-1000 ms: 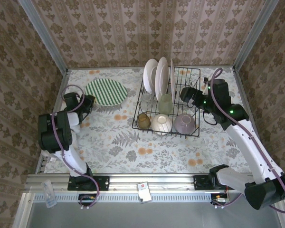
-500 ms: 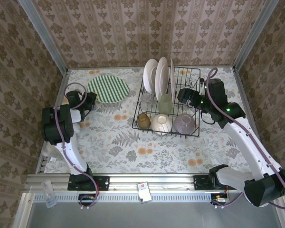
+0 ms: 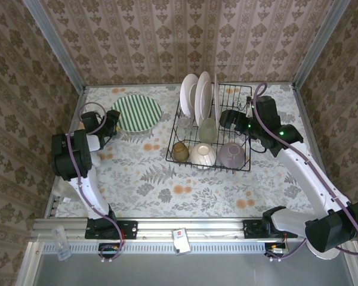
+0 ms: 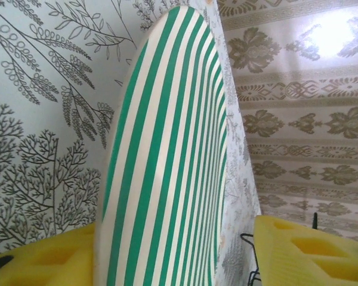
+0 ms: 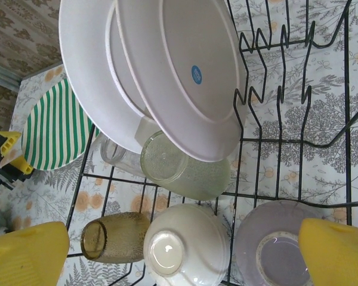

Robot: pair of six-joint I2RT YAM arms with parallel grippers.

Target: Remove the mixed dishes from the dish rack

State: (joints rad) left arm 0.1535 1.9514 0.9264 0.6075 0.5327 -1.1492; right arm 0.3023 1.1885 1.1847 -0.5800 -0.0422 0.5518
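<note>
A green-striped plate [image 3: 137,112] lies flat on the floral table, left of the black wire dish rack [image 3: 246,130]. My left gripper [image 3: 112,122] is at the plate's near-left rim, open. Its yellow fingers [image 4: 42,257] straddle the striped plate [image 4: 167,155], with a gap on the right side. My right gripper [image 3: 225,121] hovers open over the rack's right half. Below my right gripper [image 5: 182,256] are the cream bowl [image 5: 185,247], lavender bowl [image 5: 274,253], brown cup [image 5: 116,238] and pale green glass [image 5: 188,170]. Three white plates [image 5: 167,65] stand upright at the back.
A clear glass [image 5: 114,152] lies in the rack beside the green one. Upright tines [image 5: 280,89] stand bare in the rack's right rows. Patterned walls [image 3: 185,36] close the table at the back and on both sides. Bare tablecloth [image 3: 167,185] lies in front of the rack.
My left gripper has opened and let go of the striped plate, which shifted slightly right and now rests on the table. My right gripper has moved left over the rack.
</note>
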